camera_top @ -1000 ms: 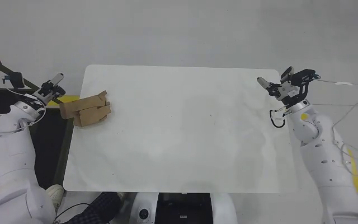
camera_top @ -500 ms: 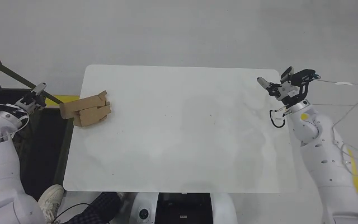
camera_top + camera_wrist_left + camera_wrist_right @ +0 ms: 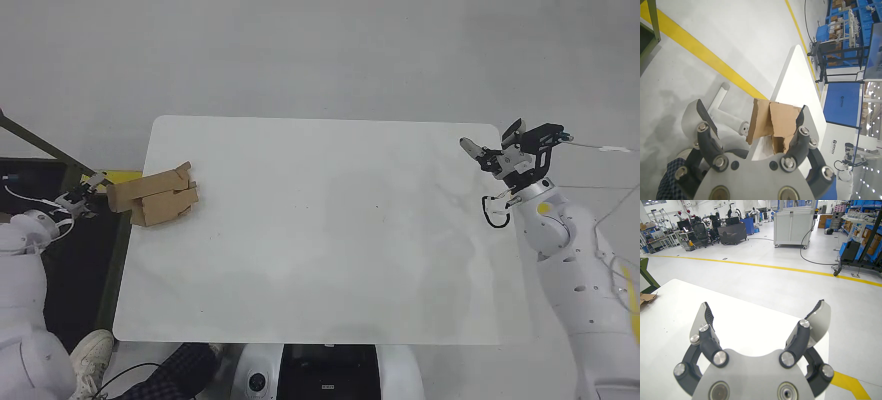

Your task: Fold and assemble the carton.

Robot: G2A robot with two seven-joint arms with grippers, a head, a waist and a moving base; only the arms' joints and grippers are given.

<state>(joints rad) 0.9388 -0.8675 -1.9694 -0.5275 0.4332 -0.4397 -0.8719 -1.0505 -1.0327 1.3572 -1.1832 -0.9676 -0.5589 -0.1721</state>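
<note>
Top view: carton (image 3: pixel 152 196) lies at table's (image 3: pixel 320 260) left edge; left gripper (image 3: pixel 90 187) spread just beside it, right gripper (image 3: pixel 490 142) spread, well apart.

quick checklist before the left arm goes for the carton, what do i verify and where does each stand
1. Left end effector open: ok, jaws spread wide.
2. Aimed at the carton: ok, in the left wrist view the carton's near end sits between the jaws.
3. Contact with the carton: cannot tell.
4. Carton reachable: ok, it lies at the table edge on the robot's left, one end overhanging.
5. Right end effector free: ok, open and empty by the table's far right corner, far from the carton.
6. Carton assembled: not ok, flaps loose, not yet a box.
</note>
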